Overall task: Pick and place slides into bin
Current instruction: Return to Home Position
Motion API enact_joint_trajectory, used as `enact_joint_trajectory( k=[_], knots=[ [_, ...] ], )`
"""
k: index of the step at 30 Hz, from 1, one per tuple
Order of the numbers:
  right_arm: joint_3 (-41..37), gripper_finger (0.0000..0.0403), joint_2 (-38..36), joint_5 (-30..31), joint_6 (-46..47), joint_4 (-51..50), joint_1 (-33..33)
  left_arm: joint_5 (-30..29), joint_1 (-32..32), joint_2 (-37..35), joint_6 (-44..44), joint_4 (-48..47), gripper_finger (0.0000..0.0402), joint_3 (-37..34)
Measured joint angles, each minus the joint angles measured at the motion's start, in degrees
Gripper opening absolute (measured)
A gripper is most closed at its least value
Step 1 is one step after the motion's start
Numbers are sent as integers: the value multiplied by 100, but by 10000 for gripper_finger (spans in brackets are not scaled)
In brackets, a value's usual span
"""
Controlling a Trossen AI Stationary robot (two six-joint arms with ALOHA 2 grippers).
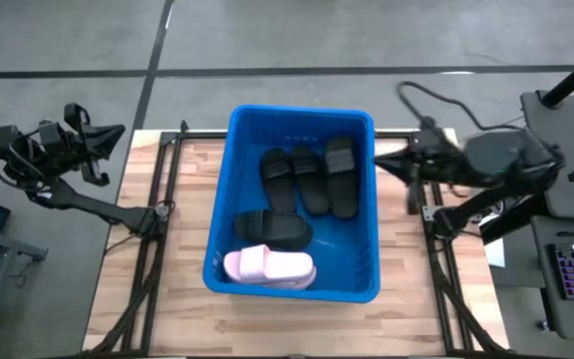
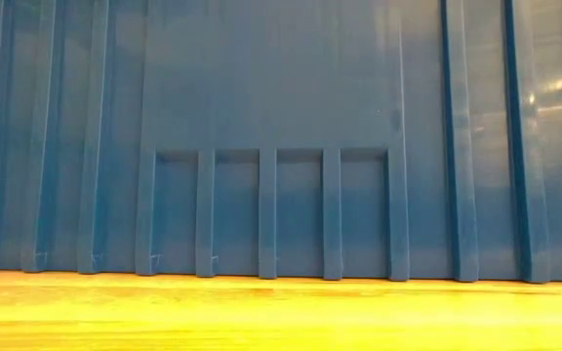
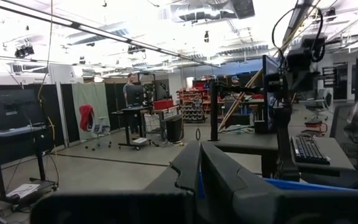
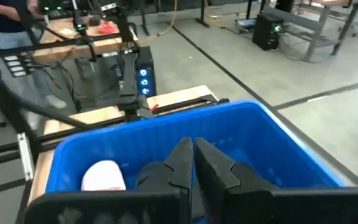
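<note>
Blue ribbed plastic fills the low view, the bin's (image 2: pixel 281 146) side wall standing on the wooden table (image 2: pixel 281 312). From above, the bin sits in the middle of the table with all the slides inside. Three black slides (image 1: pixel 310 179) lie side by side at its far end. A fourth black slide (image 1: pixel 272 229) lies crosswise nearer the front. The pink slides (image 1: pixel 267 266) rest close together against the near wall, just beside that fourth one. The left gripper (image 3: pixel 199 155) hangs off the table's far left corner, well apart from the bin. Its arm is folded back and its fingers point level across the room, drawn together with only a thin slit between them. The right gripper (image 4: pixel 193 149) is held at the bin's right rim, tilted down over the tub. Its two fingers are likewise pressed almost together and grip nothing.
</note>
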Motion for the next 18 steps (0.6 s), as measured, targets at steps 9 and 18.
enact_joint_trajectory(
  k=[9, 18],
  knots=[
    [-3222, 8, -2335, 247, 107, 1022, 189, -156, 0, 0, 0, 0, 0, 0],
    [-6306, 8, -4151, 268, 71, 3249, 188, -306, 1, 5, 2, 0, 0, -2]
  ],
)
